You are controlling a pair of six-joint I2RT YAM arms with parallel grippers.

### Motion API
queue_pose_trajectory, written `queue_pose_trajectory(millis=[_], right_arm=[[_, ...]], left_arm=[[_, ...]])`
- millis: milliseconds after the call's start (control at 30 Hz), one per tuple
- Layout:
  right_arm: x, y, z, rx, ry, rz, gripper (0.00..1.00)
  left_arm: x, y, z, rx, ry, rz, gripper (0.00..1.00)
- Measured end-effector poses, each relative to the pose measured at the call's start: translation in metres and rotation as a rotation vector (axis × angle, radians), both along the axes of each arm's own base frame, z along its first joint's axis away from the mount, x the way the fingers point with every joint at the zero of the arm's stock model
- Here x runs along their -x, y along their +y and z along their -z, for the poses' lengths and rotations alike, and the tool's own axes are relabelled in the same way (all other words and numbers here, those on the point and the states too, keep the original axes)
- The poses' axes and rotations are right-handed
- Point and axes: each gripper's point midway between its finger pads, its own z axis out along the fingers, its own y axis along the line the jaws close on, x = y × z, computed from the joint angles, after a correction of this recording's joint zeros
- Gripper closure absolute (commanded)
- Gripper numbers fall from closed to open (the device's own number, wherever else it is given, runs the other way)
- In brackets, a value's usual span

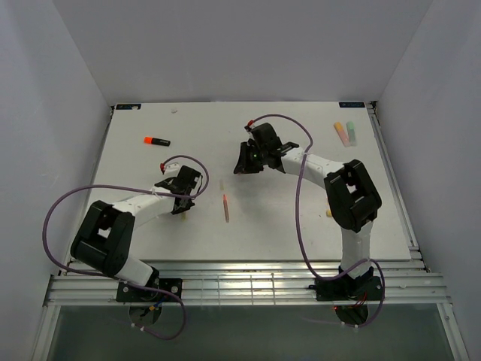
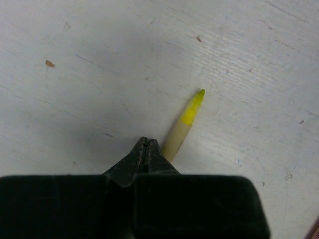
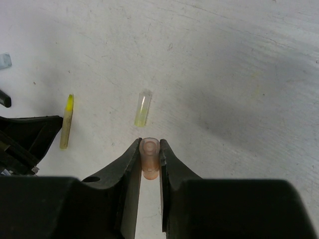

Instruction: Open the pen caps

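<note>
My right gripper [image 3: 150,149] is shut on a small pale orange-pink translucent cap [image 3: 150,162], held off the table; in the top view it [image 1: 242,164] is at mid-table. A yellow cap [image 3: 143,108] lies on the table just ahead of it. My left gripper [image 2: 145,145] is shut with its jaws pressed together and nothing between them. An uncapped yellow pen [image 2: 185,124] lies on the table beside its right finger and also shows in the right wrist view [image 3: 66,122]. An uncapped orange pen [image 1: 225,207] lies between the arms, near my left gripper [image 1: 183,201].
A capped orange-and-black highlighter [image 1: 156,141] lies at the back left. Pastel pens [image 1: 346,133] lie at the back right. A small pale piece [image 1: 328,213] sits beside the right arm. The white table [image 1: 285,226] ends at a ridged metal strip in front.
</note>
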Motion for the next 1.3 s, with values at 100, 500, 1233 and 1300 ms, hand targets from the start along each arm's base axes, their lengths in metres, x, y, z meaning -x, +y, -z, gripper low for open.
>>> queue_pose_trajectory(millis=[100,500,1233,1300], right_arm=[[-0.006,0.006,0.010,0.006,0.014,-0.004,0.92],[-0.011,0.024,0.031,0.026,0.059,-0.021,0.85],[0.016,0.024,0.056,0.069,0.121,-0.032,0.70],[0.016,0.024,0.057,0.069,0.121,-0.033,0.68]], left_arm=[[-0.003,-0.006,0.003,0.021,0.000,0.015,1.00],[-0.001,-0.016,0.004,0.102,-0.030,0.042,1.00],[0.006,-0.050,0.004,0.273,-0.027,0.120,1.00],[0.007,-0.053,0.004,0.282,-0.024,0.126,1.00]])
